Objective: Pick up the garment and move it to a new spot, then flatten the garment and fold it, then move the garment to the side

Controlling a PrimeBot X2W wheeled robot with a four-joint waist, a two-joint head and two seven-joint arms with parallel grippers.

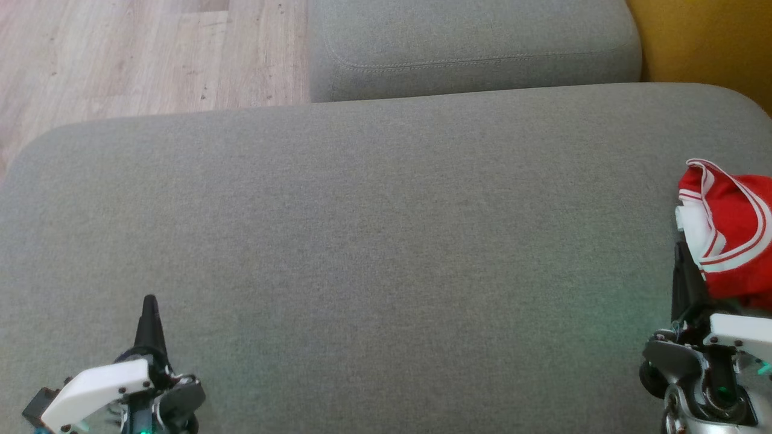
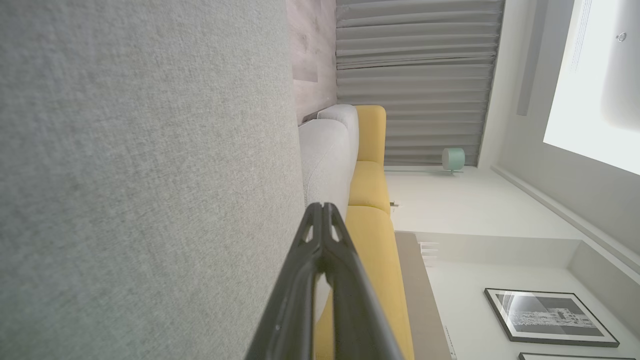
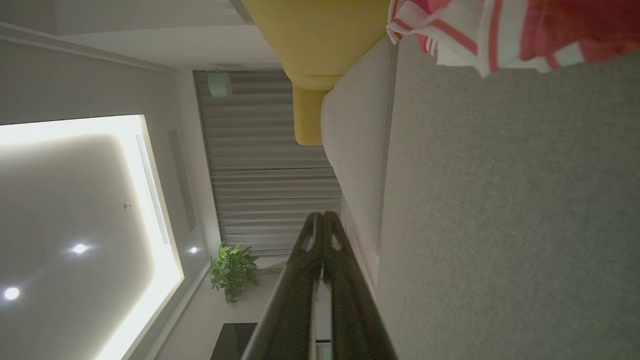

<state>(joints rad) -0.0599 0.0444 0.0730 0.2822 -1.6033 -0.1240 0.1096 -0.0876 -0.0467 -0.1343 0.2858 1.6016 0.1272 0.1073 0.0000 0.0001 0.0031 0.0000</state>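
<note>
The garment (image 1: 733, 232) is red with white stripes and lies bunched at the right edge of the grey cushion (image 1: 374, 241). Part of it runs past the frame. In the right wrist view the garment (image 3: 510, 32) hangs along the top edge. My right gripper (image 1: 683, 253) sits at the lower right, just left of the cloth, fingers pressed together with nothing between them; its tips (image 3: 322, 217) meet in its own view. My left gripper (image 1: 149, 304) rests at the lower left, far from the garment, also shut and empty, tips (image 2: 322, 207) touching.
A second grey cushion (image 1: 470, 48) lies behind the big one. Wooden floor (image 1: 139, 54) shows at the upper left and a yellow seat (image 1: 705, 42) at the upper right. The broad middle of the grey cushion is bare fabric.
</note>
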